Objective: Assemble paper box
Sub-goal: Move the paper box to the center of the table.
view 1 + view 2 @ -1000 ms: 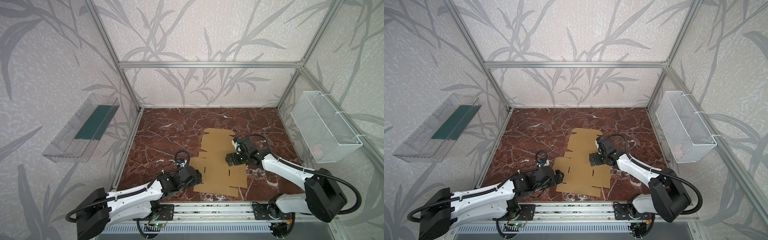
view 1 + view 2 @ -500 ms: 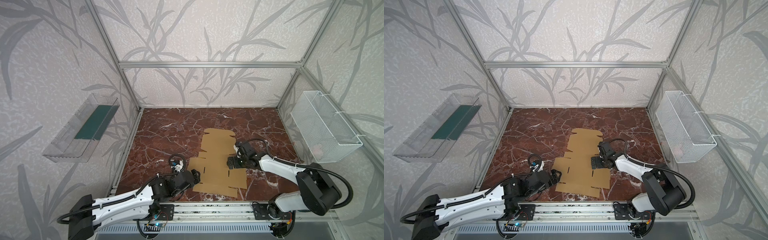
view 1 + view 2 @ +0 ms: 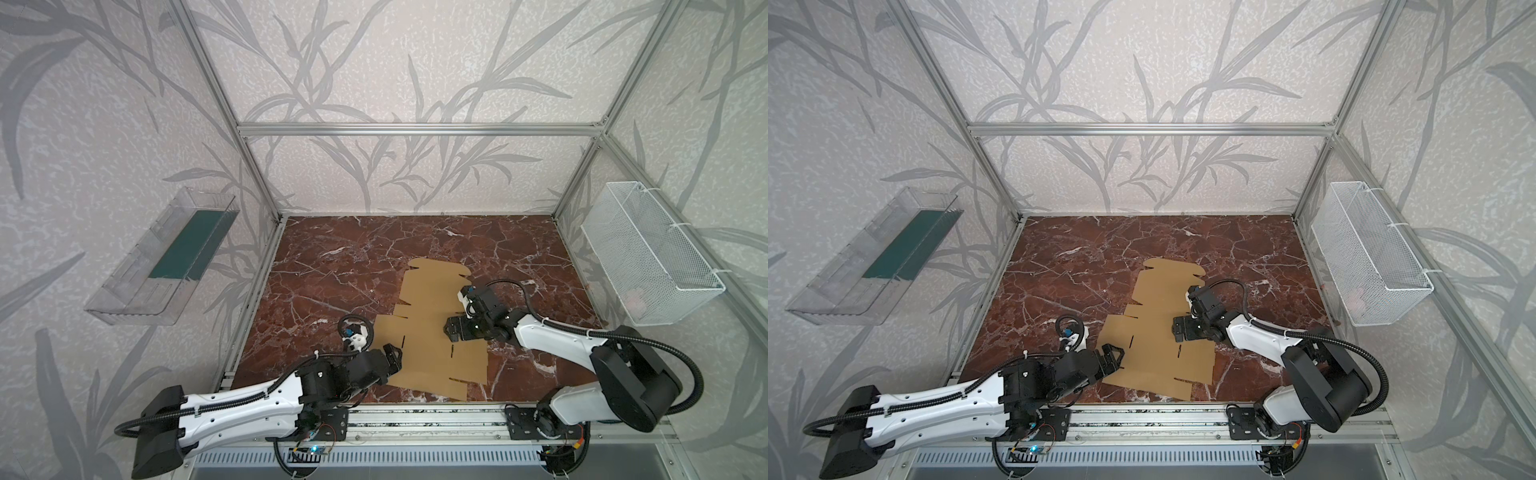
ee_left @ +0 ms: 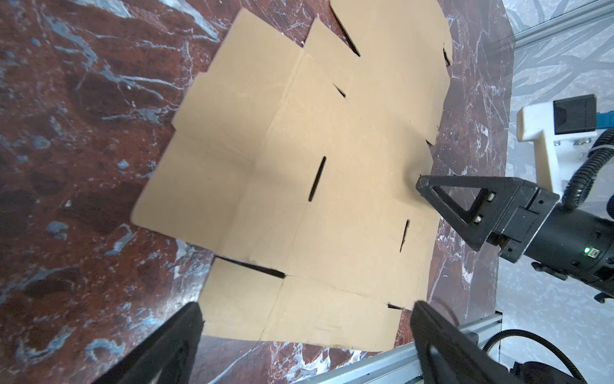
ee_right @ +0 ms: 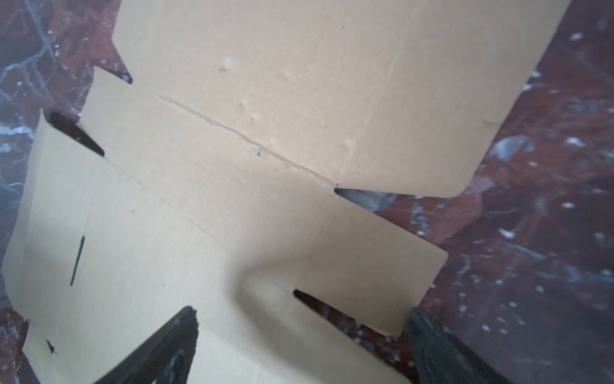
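Our left hand (image 3: 392, 353) is hovering wide open at the near left edge of the paper box (image 3: 424, 316), which is lying flat and unfolded on the tabletop (image 3: 353, 266). Our right hand (image 3: 451, 332) is hanging over the sheet's right side, likewise spread wide and gripping nothing.

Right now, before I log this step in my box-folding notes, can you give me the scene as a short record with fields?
cardboard sheet: unfolded, lying on the marble tabletop
left claw: open, at the sheet's near left edge, holding nothing
right claw: open, low over the sheet's right side, holding nothing
progress: no walls raised yet
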Controlling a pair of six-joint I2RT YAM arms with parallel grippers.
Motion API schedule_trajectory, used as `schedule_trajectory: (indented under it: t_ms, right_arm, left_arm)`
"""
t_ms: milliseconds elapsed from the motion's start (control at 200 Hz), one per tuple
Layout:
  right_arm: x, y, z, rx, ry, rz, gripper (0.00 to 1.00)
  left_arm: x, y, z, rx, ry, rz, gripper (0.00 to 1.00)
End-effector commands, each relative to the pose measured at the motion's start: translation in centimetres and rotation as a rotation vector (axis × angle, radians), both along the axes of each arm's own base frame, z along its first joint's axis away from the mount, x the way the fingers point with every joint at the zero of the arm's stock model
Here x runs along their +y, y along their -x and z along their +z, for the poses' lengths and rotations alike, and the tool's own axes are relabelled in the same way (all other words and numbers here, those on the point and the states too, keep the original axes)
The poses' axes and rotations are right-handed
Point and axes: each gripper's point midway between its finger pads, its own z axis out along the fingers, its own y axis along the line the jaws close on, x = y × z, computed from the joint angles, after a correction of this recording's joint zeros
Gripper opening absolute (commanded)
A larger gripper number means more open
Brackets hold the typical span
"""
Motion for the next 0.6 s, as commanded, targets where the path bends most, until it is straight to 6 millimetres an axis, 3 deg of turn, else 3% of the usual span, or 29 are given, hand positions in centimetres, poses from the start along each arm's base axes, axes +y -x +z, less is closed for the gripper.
schedule_trajectory:
  t_ms: [0,360,595]
  right_arm:
    - [1.9,1.6,-0.6,0.050,-0.049,0.043,0.97]
    - [5.9,3.0,-1.0,0.065,-0.086,0.141,0.96]
    - [8.9,1.6,-0.8,0.073,-0.095,0.189,0.96]
  left_arm:
    - [1.3,0.1,-0.7,-0.006,-0.043,0.031,0.98]
    - [2.2,0.4,-2.2,-0.006,-0.065,0.039,0.98]
    - [2.2,0.6,-2.6,0.001,-0.086,0.021,0.97]
